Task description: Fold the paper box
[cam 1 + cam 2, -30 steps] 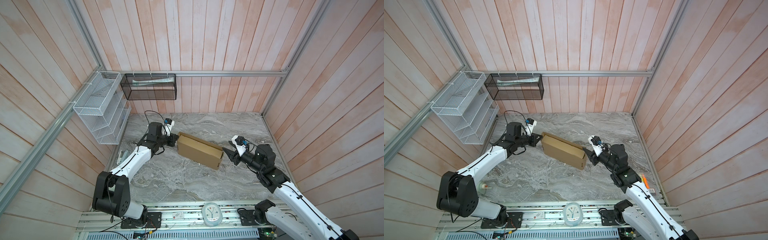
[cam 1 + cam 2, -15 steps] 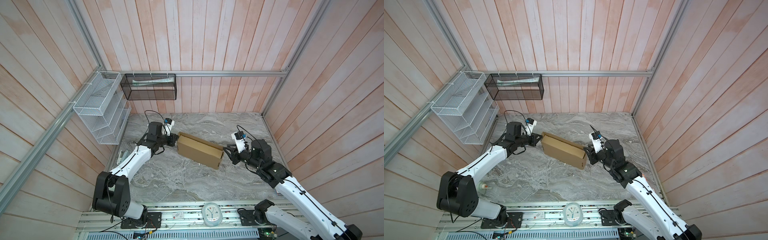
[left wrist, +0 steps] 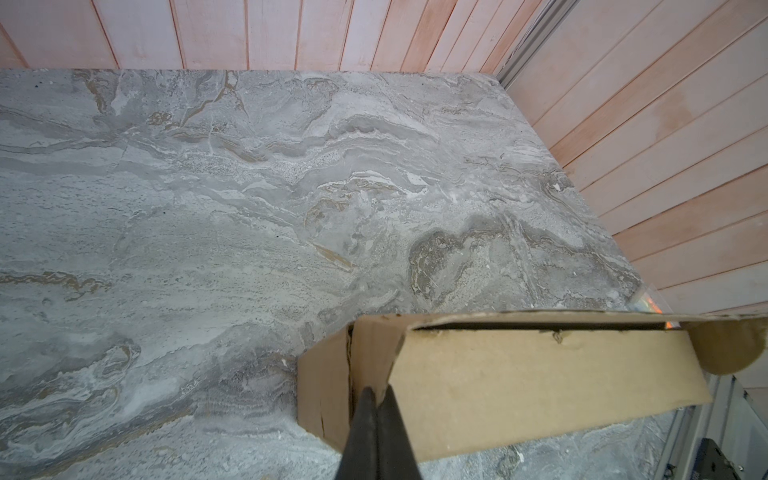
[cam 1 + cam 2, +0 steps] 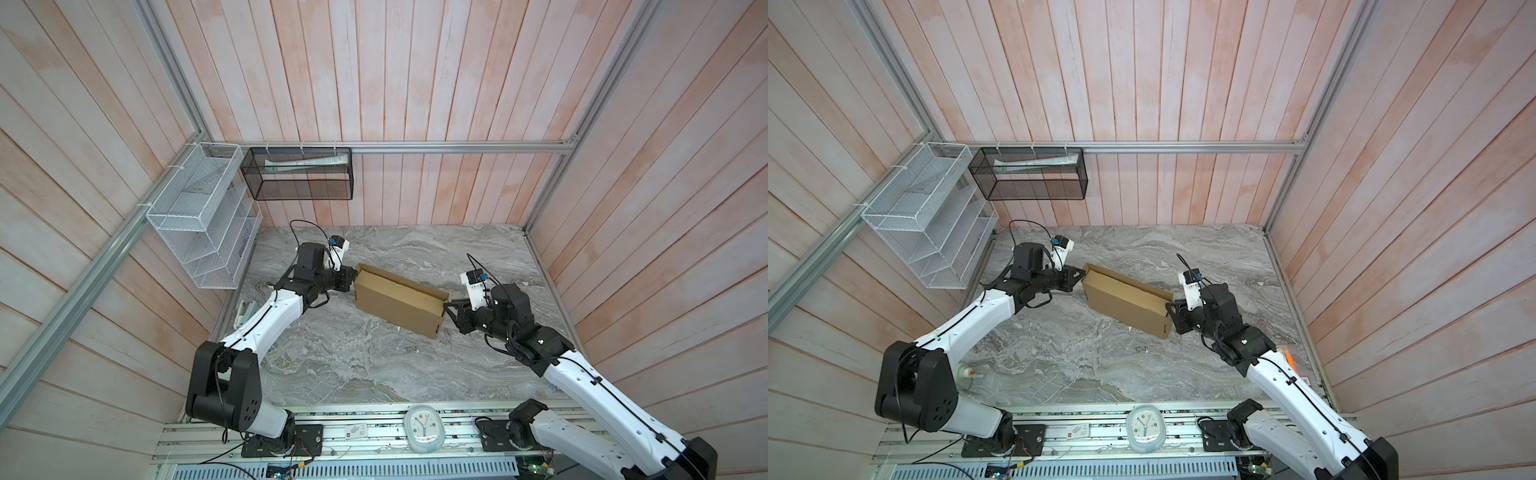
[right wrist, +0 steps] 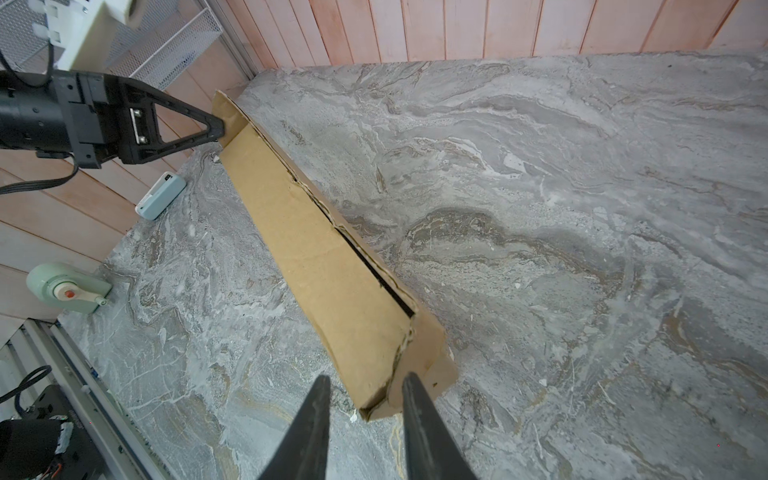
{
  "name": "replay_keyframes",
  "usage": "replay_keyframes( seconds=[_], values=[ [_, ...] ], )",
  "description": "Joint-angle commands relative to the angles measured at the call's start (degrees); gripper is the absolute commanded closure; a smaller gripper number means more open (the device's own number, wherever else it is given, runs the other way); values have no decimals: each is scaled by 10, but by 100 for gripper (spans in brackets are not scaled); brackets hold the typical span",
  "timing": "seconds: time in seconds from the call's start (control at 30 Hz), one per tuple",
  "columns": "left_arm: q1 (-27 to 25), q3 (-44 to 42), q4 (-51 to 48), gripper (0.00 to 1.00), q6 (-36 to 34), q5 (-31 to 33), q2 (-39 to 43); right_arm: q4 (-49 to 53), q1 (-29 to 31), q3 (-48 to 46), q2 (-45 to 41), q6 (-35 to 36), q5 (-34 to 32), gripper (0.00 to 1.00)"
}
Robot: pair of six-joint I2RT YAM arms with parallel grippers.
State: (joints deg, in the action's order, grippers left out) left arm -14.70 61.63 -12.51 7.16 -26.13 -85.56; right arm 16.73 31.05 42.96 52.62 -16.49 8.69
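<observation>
- A white wire-mesh tiered rack (image 4: 195,232) hangs on the left wall above the desk's left edge. What its compartments hold is hard to make out.
- A black mesh rectangular basket (image 4: 299,187) hangs on the back wall with white sheets (image 4: 307,162) lying in its top.
- A small pale-blue slab-shaped device (image 5: 162,201) lies at the left edge of the grey marbled desk (image 4: 374,365).
- The left gripper (image 3: 376,395) is closed, fingers together, with its tip against the back-left end of the box.
- The plain brown cardboard paper box (image 4: 397,305) lies folded up mid-desk, running diagonally from back-left to front-right. A dark seam gapes along its rear top edge.
- Bare desk spreads wide in front of the box and behind it.
- The right gripper (image 5: 365,377) has its jaws apart, and the box's front-right end lies just beyond their tips.
- Beyond it, bare desk runs to the aluminium rail (image 4: 548,286) along the right edge.
</observation>
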Motion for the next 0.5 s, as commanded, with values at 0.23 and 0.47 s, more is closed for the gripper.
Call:
replay_keyframes(
  seconds=[0.23, 0.47],
  values=[
    [-2, 17, -22, 100, 5, -1, -4, -25, 3, -5, 28, -8, 26, 65],
    [-2, 21, -26, 100, 5, -3, -4, -37, 3, 1, 43, -3, 44, 65]
  ],
)
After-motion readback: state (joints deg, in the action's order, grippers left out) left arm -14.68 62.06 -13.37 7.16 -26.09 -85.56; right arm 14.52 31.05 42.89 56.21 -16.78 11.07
